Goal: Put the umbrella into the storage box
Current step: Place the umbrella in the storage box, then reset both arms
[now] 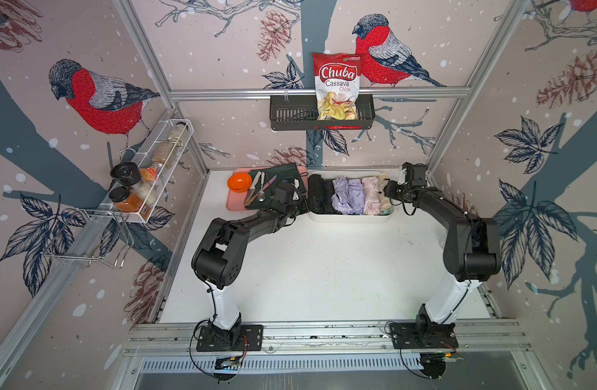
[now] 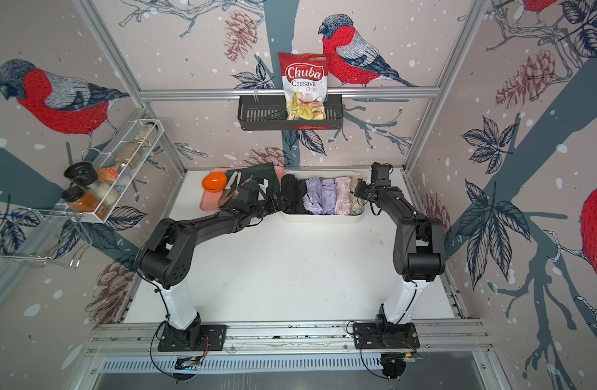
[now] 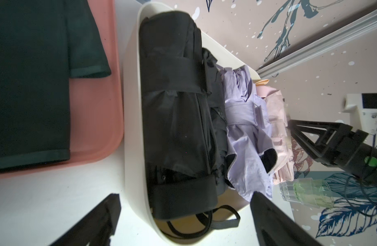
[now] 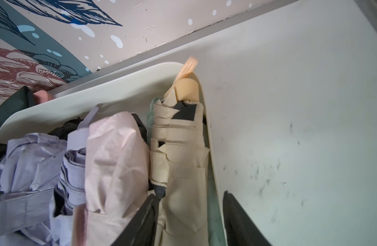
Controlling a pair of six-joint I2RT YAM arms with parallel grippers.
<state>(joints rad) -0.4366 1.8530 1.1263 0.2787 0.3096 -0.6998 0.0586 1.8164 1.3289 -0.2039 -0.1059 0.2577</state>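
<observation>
The cream-white storage box (image 1: 349,220) (image 2: 320,219) stands at the back of the table, packed side by side with several folded umbrellas. A beige umbrella (image 4: 179,153) lies at the box's right end, against the wall. My right gripper (image 4: 190,194) (image 1: 388,192) is opening above it, touching nothing. A black umbrella (image 3: 174,117) (image 1: 319,194) fills the left end. My left gripper (image 3: 184,197) (image 1: 308,206) hovers open over its handle end, touching nothing. Lilac umbrellas (image 1: 347,196) and a pink umbrella (image 1: 370,196) lie between.
A pink tray (image 1: 233,202) (image 3: 98,127) with a dark green cloth (image 1: 280,172), cutlery and an orange bowl (image 1: 239,182) sits just left of the box. A black wall basket (image 1: 290,116) holds a chips bag (image 1: 337,84). A wire spice rack (image 1: 148,175) hangs at left.
</observation>
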